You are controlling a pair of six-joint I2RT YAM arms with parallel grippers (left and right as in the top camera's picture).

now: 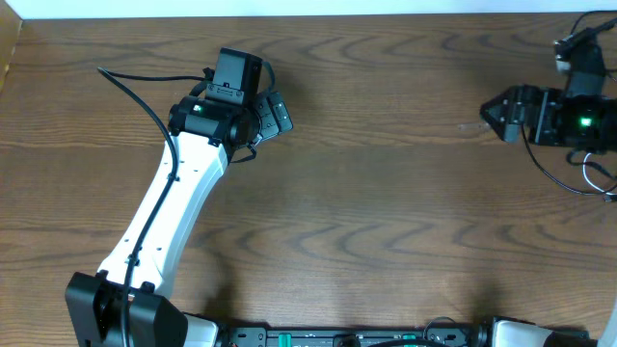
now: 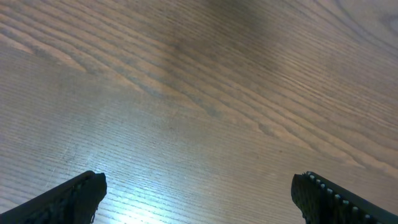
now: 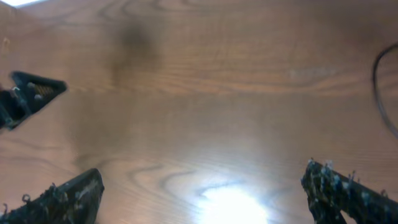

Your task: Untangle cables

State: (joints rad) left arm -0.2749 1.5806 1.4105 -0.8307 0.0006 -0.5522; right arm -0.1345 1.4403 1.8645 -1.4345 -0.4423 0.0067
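No cable lies between the jaws in either wrist view. My left gripper (image 1: pixel 278 116) is open and empty over bare wood at the upper left; its fingers frame only table in the left wrist view (image 2: pixel 199 199). My right gripper (image 1: pixel 490 116) is open and empty at the far right, pointing left; it also shows in the right wrist view (image 3: pixel 202 196). Thin black and white cords (image 1: pixel 590 178) hang by the right arm at the table's right edge. I cannot tell if they are the cables or arm wiring. A thin black cord (image 3: pixel 380 93) curves at the right wrist view's right edge.
The wooden table (image 1: pixel 386 222) spans the overhead view. The left arm's white link (image 1: pixel 169 217) runs from the bottom left up to its wrist, with a thick black wire (image 1: pixel 135 92) on it. A dark finger tip (image 3: pixel 28 96) shows at the left of the right wrist view.
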